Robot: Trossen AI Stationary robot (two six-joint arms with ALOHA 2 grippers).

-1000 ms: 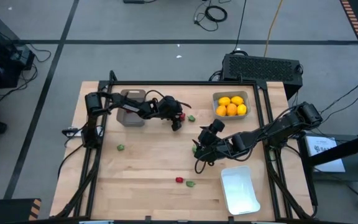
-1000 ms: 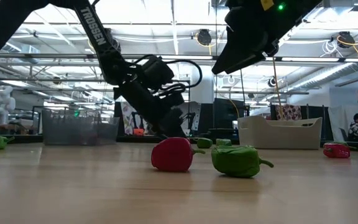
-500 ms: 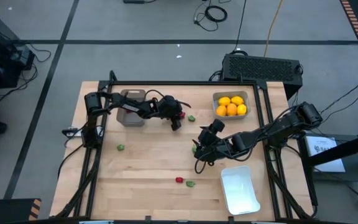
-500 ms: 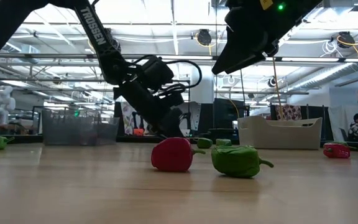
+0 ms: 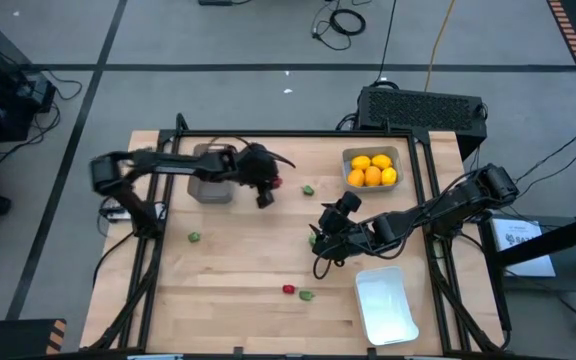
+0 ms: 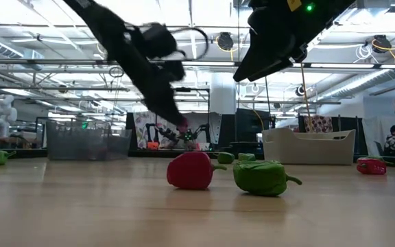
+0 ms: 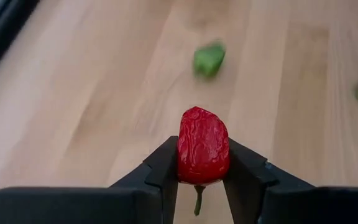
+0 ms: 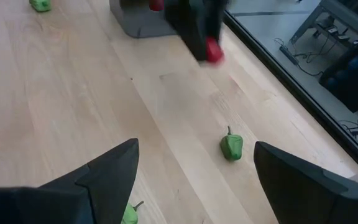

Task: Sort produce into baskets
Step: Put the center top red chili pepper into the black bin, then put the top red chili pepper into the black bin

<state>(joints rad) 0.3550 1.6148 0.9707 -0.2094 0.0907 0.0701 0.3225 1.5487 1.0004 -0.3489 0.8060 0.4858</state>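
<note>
Red pepper (image 7: 202,146) is pinched in the left tool (image 5: 265,190), just beside the brown-grey basket (image 5: 211,172) at the surface's far edge; right tool (image 5: 320,243) is held spread mid-surface.

Two dark jointed arms, black cable loops, matte black fingers (image 7: 161,180).

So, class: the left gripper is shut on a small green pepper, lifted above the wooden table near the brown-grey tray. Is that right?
Not quite. The left gripper is shut on a small red pepper, not green, as the left wrist view shows. The rest holds.
</note>
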